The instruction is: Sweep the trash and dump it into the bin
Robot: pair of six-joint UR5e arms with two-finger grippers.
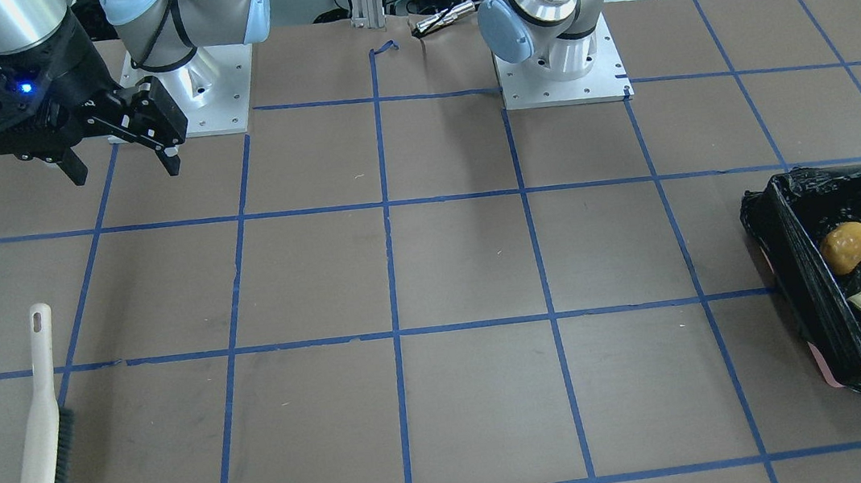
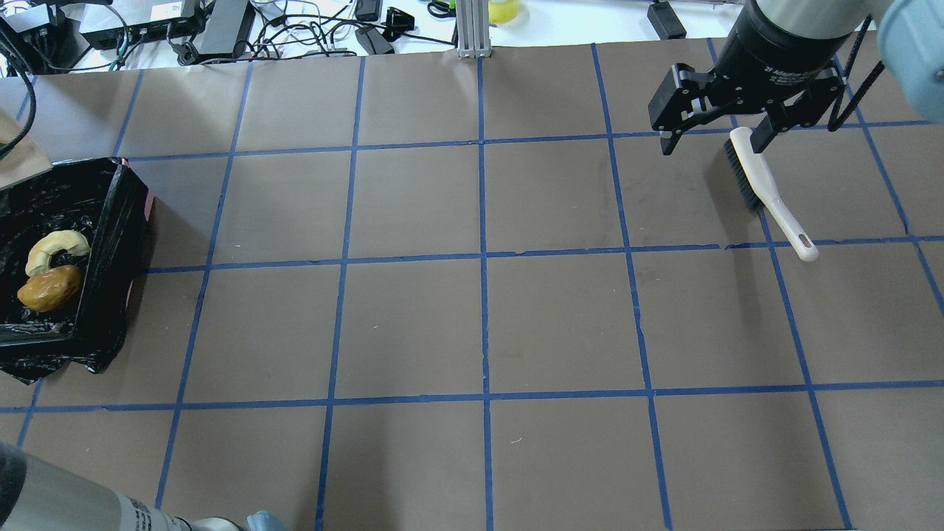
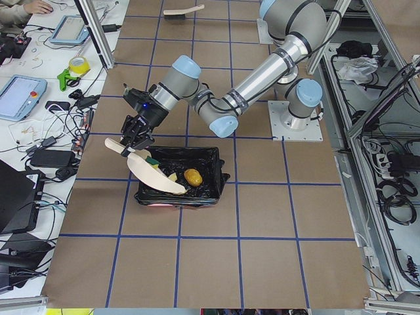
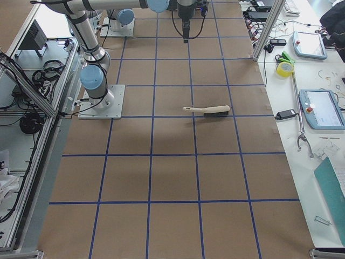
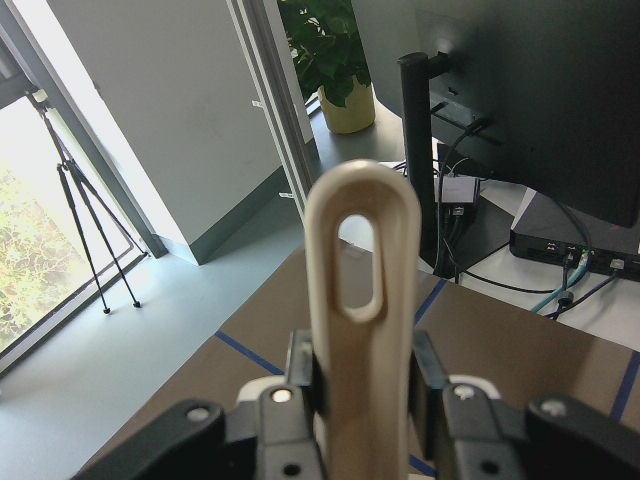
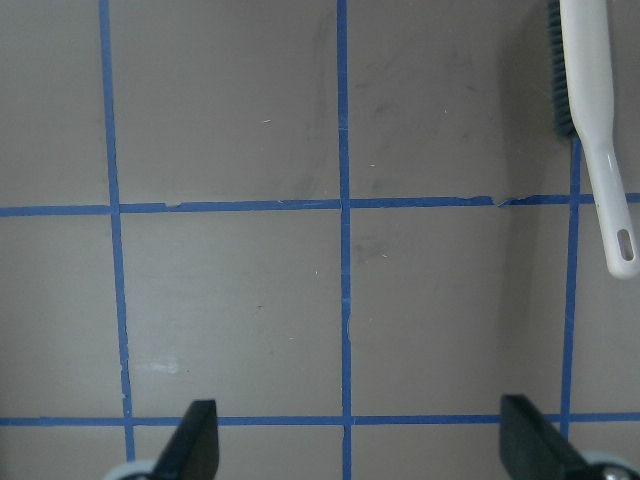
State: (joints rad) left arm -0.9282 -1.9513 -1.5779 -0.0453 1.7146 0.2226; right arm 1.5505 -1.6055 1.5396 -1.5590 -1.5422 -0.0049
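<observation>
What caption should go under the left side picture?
Left gripper holds a beige plastic dustpan tilted over the black-bag-lined rectangular bin, a golden-brown lump inside.

The wide middle of the table (image 2: pixel 479 324) is flat brown paper with blue tape lines (image 2: pixel 483 258), and a gripper can pass there between the brush (image 2: pixel 767 193) at the robot's right end and the bin (image 2: pixel 110 243) at its left end. The brush lies flat; the right gripper (image 2: pixel 715 140) hangs high near it, jaws spread. Over the bin the way down is partly closed by the tilted dustpan (image 3: pixel 157 177), clamped in the left gripper (image 3: pixel 132 139). At the back, two arm bases (image 1: pixel 559 57) stand on the table
</observation>
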